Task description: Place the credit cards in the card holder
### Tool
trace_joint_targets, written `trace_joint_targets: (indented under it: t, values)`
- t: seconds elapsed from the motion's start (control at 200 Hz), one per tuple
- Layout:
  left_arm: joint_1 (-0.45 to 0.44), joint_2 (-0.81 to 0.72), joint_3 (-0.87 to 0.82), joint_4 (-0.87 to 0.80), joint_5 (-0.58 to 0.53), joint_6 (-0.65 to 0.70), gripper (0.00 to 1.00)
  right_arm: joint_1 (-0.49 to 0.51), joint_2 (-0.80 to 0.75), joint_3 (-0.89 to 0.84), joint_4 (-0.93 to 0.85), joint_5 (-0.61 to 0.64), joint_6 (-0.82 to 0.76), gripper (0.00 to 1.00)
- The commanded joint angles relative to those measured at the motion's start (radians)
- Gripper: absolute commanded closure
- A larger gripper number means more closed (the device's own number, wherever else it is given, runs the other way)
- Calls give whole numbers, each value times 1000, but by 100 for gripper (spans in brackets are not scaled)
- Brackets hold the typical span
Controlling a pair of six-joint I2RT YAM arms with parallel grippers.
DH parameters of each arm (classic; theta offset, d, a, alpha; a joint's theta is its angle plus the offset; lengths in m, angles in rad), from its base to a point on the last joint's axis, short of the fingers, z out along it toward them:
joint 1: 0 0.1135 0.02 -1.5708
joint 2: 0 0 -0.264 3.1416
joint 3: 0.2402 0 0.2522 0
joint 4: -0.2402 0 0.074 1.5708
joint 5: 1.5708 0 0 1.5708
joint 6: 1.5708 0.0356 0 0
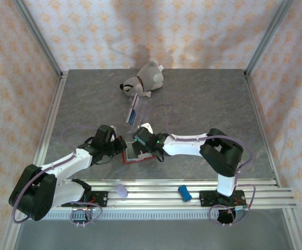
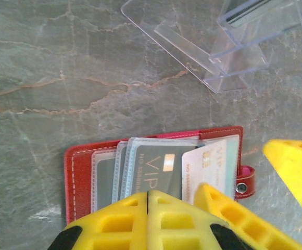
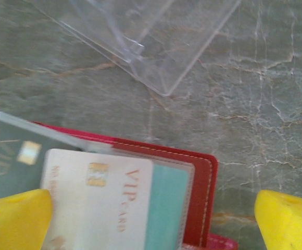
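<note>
Left claw (image 2: 147,203) closed at card holder (image 2: 78,172)

The card holder (image 2: 78,172) lies open on the worktop (image 2: 47,62), near the middle front. Two credit cards (image 2: 156,169) sit side by side in its pockets. The clear plastic case (image 2: 203,47) stands just behind it, and a plush dog (image 1: 145,79) lies farther back.

left arm (image 1: 67,161) is reaching forward and right toward the middle. left gripper (image 2: 147,200) is pointing down, yellow fingers pressing flat together, fully closed. right arm (image 1: 192,143) is bending at the elbow, forearm stretching left. right gripper (image 3: 151,219) is hanging low, fingers gaping wide apart. Both grippers are sitting close together.
</note>
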Motion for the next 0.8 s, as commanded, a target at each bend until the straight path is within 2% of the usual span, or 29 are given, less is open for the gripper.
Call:
trace_joint_targets:
  t: [0.0, 0.185, 0.38, 0.521, 0.796]
  values:
    - [3, 9, 14, 9, 51, -4, 100, -19, 17, 32, -30, -14, 9, 1]
    - [-11, 90, 9, 143, 113, -31, 100, -31, 33, 36, -27, -46, 8, 1]
    - [-15, 177, -9, 204, 98, -28, 100, -33, 30, 9, -22, -32, 34, 1]
    - [-15, 209, -20, 184, 74, -17, 100, -32, 16, -8, -51, 39, 69, 1]
    - [-15, 179, -69, 182, 42, -45, 100, -34, -8, -33, -83, 100, 93, 1]
